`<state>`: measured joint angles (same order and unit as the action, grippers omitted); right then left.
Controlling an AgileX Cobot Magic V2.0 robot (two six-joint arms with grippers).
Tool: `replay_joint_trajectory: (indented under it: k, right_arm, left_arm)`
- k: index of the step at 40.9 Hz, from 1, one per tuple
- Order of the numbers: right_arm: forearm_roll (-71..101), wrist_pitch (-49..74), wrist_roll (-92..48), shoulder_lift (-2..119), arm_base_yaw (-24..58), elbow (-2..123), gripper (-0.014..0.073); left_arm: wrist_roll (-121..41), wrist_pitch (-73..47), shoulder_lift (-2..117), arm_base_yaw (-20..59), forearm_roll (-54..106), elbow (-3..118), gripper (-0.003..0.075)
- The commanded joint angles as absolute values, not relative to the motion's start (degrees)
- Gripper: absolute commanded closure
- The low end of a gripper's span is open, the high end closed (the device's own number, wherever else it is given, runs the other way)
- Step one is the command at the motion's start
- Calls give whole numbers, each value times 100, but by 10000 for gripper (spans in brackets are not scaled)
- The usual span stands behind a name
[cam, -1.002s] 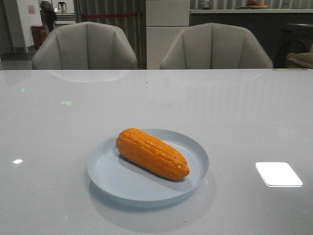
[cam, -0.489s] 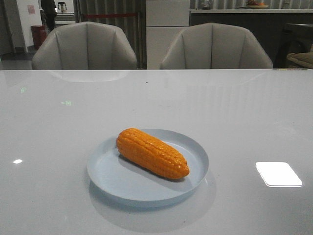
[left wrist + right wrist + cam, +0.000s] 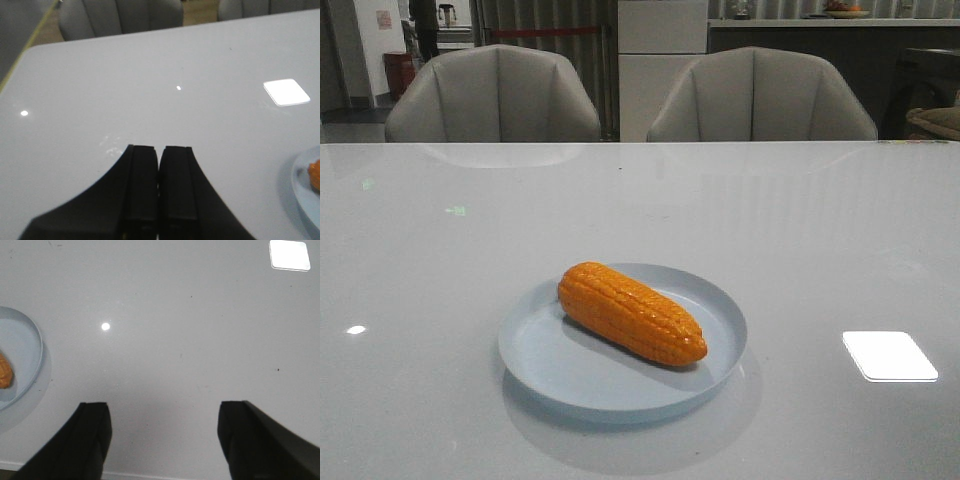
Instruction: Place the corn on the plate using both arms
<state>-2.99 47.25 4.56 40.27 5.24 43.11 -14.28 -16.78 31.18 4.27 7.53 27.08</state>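
The orange corn cob lies on the pale blue plate near the table's front middle, its tapered end pointing front right. Neither gripper shows in the front view. In the left wrist view my left gripper is shut and empty above bare table, with the plate's edge and a bit of corn off to one side. In the right wrist view my right gripper is open and empty over bare table near the front edge, with the plate and the corn's tip to the side.
Two grey chairs stand behind the table's far edge. A bright ceiling-light reflection sits on the glossy tabletop at the right. The table's front edge shows below the right gripper.
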Motion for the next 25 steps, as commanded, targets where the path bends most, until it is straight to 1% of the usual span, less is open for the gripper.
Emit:
replay_joint_trajectory:
  k: [1,7,16,21,25]
  right_arm:
    - [-355,4298,456,4002,495,4458,33]
    - [-355,4298,456,4002,495,4458,33]
    - [-355,4298,456,4002,495,4458,33]
    - [-355,4298,456,4002,495,4458,33]
    - [-355,4310,456,4002,495,4458,33]
  left_arm:
    - [-1419,-803,2528,273,799,2438,626]
    - [-1419,-372,1473,260,799,1581,626]
    - [-1419,-295,233,260,799,462,626]
    - [-1419,-283,-182,260,897,43,626]
    - [-1419,-195,-140,260,930,-201,626]
